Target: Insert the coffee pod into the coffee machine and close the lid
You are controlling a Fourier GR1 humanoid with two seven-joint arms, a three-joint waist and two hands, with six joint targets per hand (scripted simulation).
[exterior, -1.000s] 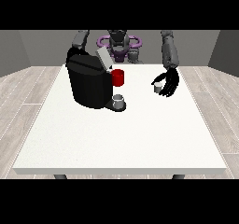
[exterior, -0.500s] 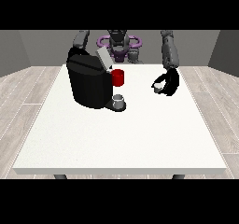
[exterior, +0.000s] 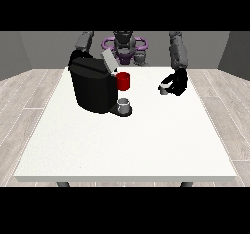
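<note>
Table (exterior: pixel 127 145): a large white surface is seen, on which the coffee machine is stood towards the far corner at the view's left; the wide near part in front of the machine is bare.
Robot (exterior: pixel 125 45): the body is placed behind the table's far edge, just behind and to the right of the machine; part of it is hidden by the machine's raised lid.
Coffee machine (exterior: pixel 93 87): a black, bulky body is shown upright; it is taken here as the landmark.
Lid (exterior: pixel 108 61): a grey flap is tilted up at the machine's top, so the machine is open.
Red part (exterior: pixel 124 81): a red cylinder is seen at the machine's front, on the side towards the view's right.
Cup (exterior: pixel 124 104): a small grey cup is set on the machine's base, directly below the red part.
Hand at the view's right (exterior: pixel 177 82): it is held well to the right of the machine, just above the table, with fingers curled round the pod.
Coffee pod (exterior: pixel 165 87): a small grey piece is seen in that hand, well apart from the machine.
Hand at the view's left: it is hidden behind the machine.
</note>
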